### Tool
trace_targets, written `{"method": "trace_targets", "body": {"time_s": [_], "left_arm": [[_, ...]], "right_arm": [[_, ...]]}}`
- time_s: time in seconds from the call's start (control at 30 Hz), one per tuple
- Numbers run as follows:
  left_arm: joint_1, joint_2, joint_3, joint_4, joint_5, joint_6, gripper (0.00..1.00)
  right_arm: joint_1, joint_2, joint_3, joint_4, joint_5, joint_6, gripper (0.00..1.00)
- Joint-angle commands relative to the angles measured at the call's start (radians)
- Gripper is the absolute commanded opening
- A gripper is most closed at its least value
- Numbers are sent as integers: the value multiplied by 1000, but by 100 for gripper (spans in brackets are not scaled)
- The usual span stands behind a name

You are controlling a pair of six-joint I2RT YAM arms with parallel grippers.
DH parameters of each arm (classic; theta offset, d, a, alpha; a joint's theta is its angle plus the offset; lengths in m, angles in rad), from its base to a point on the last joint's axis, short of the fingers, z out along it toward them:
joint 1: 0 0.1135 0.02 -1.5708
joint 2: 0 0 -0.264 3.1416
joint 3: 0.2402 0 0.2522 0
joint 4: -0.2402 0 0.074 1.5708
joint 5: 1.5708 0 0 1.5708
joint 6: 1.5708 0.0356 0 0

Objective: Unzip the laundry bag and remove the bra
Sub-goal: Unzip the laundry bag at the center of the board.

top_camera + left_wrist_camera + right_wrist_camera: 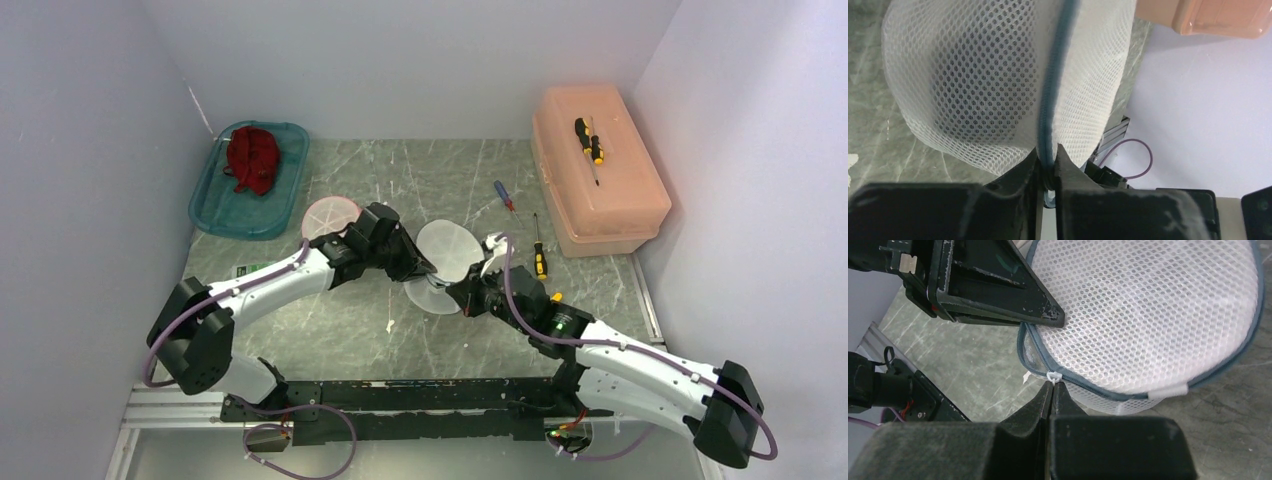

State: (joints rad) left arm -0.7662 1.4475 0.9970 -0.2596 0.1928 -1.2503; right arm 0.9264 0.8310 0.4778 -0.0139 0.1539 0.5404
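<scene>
marbled table (350,335) bears laundry bag (450,250), left pincer (1047,159) clamping its rim.

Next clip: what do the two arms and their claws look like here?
The left arm and right arm are white shells with black joints. A purple cable loops along each. A green light glows on the right arm. The left claw and right claw have black wedge-shaped fingers.

At bottom centre we see the right gripper (1052,389) closed tight, its tips pinching the white zipper pull (1054,375). The mesh laundry bag (1158,315) fills the upper right, its grey-blue zipper (1098,389) curving along its lower edge. From the upper left, the left gripper (1050,315) meets the bag's rim above the marbled table (973,365).
</scene>
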Motion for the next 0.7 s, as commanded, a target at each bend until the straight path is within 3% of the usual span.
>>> {"method": "trace_targets", "body": {"time_s": [0.0,0.33,0.67], "left_arm": [[14,21,15,54,-4,15,5],[22,29,8,54,-10,24,3],[24,21,0,65,8,52,5]], "right_arm": [[5,-24,55,-53,52,-12,0],[3,-82,32,-158,169,20,0],[5,-106,3,-175,178,29,0]]}}
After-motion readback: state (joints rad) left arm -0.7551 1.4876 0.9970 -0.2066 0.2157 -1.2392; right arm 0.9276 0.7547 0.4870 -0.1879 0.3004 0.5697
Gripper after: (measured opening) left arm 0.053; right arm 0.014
